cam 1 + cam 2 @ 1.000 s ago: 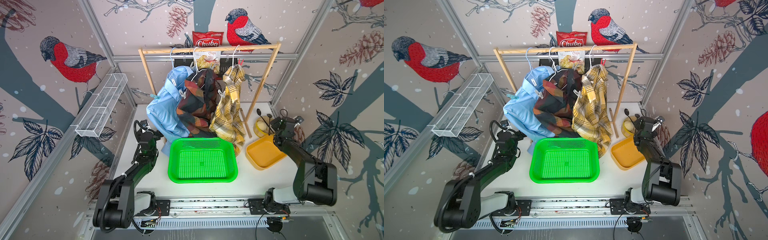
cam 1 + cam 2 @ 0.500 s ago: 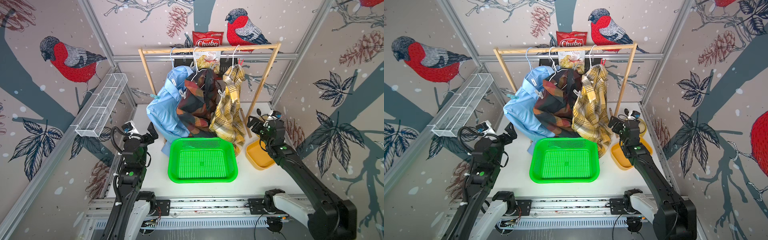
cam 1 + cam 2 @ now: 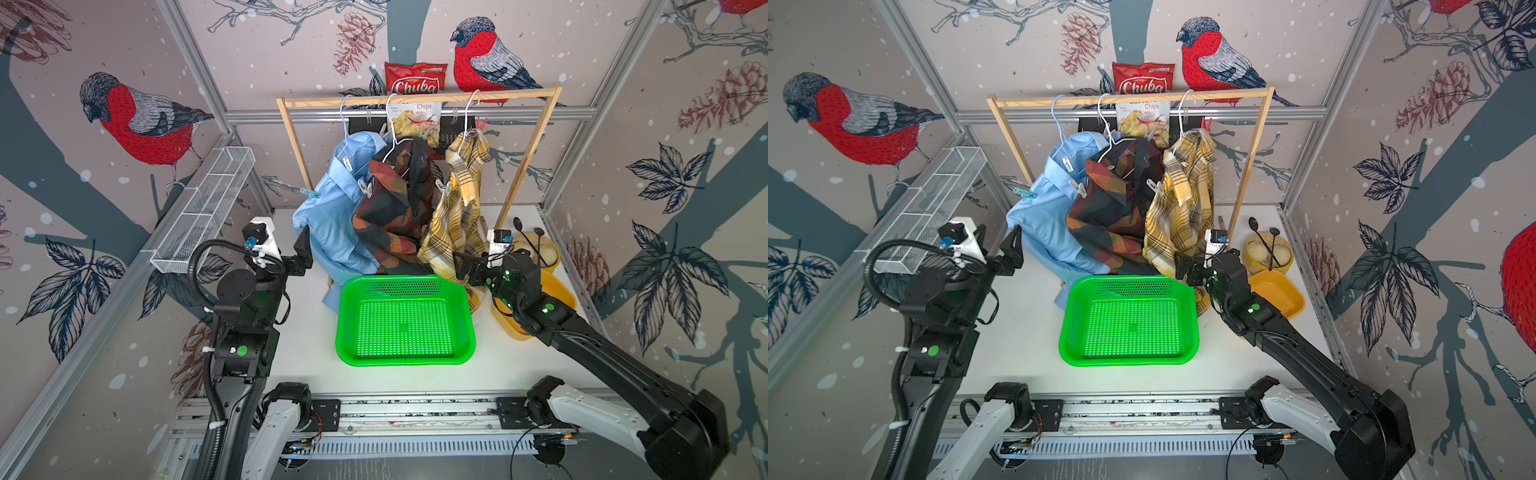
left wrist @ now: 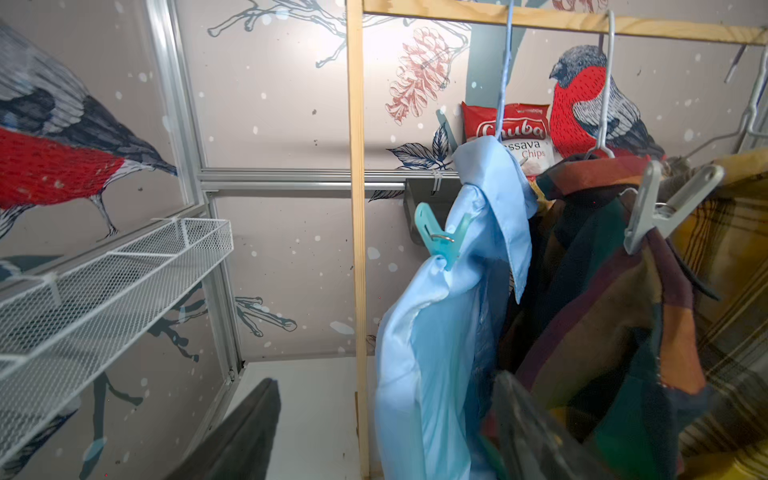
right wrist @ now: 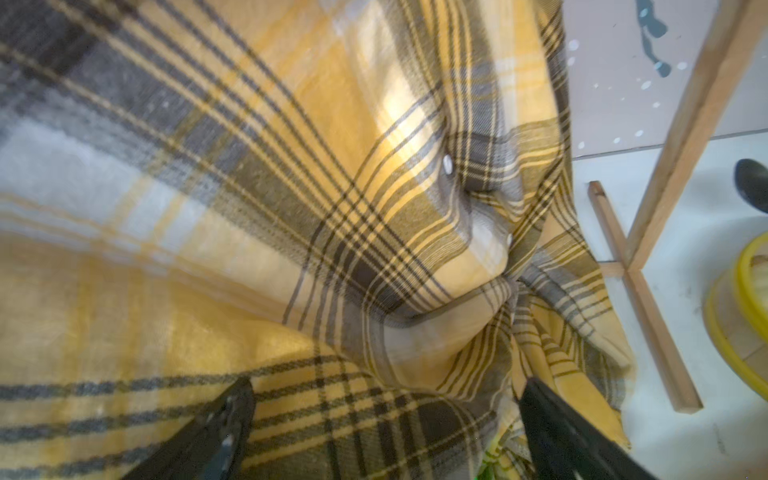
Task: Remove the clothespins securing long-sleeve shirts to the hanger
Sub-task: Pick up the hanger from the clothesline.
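Three shirts hang on the wooden rack: a blue shirt, a check shirt and a yellow plaid shirt. Four pins show on them: one teal pin on the blue shoulder, a grey pin beside the check shirt, a second grey pin and one red pin by the plaid collar. The left hand, fingers apart and empty, is held high beside the blue sleeve. The right hand, also spread and empty, presses into the plaid hem, so either could snag loose cloth and drag a shirt or the rack.
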Motion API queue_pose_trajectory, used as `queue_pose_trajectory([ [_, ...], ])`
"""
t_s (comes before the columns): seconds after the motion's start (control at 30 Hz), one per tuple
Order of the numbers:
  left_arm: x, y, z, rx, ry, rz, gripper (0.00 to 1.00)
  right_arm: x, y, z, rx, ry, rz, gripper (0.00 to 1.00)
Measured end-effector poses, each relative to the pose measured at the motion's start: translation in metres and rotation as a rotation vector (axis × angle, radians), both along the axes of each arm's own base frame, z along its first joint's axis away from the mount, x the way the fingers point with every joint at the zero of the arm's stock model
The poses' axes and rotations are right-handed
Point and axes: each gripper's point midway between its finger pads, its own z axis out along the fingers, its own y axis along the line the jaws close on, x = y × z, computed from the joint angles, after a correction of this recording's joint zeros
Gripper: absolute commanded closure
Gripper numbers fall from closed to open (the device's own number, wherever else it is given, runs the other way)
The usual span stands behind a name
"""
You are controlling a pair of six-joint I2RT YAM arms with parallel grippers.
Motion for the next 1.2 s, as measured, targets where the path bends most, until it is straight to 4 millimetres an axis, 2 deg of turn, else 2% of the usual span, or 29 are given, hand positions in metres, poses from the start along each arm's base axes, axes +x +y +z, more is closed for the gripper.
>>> queue_pose_trajectory([
  [0.1,0.014,-0.004,0.021,0.067,-0.016,-0.012,0.29,-0.002,0.005,-0.003,-0.011,0.004,0.017,0.00],
  [0.3,0.035,-0.019,0.046,0.185,-0.023,-0.077,0.33,-0.006,0.010,-0.007,-0.020,0.009,0.050,0.00],
  [0.43,0.047,-0.026,0.037,0.230,0.039,-0.117,0.37,-0.008,0.012,-0.005,-0.013,0.007,0.066,0.00],
  [0.77,0.044,-0.036,0.014,0.316,0.106,-0.150,0.44,-0.013,0.018,-0.013,-0.012,0.028,0.108,0.00],
  [0.9,0.051,-0.031,-0.002,0.332,0.150,-0.123,0.46,-0.014,0.021,-0.016,-0.011,0.036,0.121,0.00],
  [0.97,0.053,-0.031,-0.007,0.333,0.161,-0.118,0.51,-0.014,0.021,-0.016,-0.010,0.039,0.124,0.00],
  [1.2,0.056,-0.023,-0.013,0.340,0.166,-0.071,0.63,-0.015,0.022,-0.020,-0.011,0.047,0.131,0.00],
])
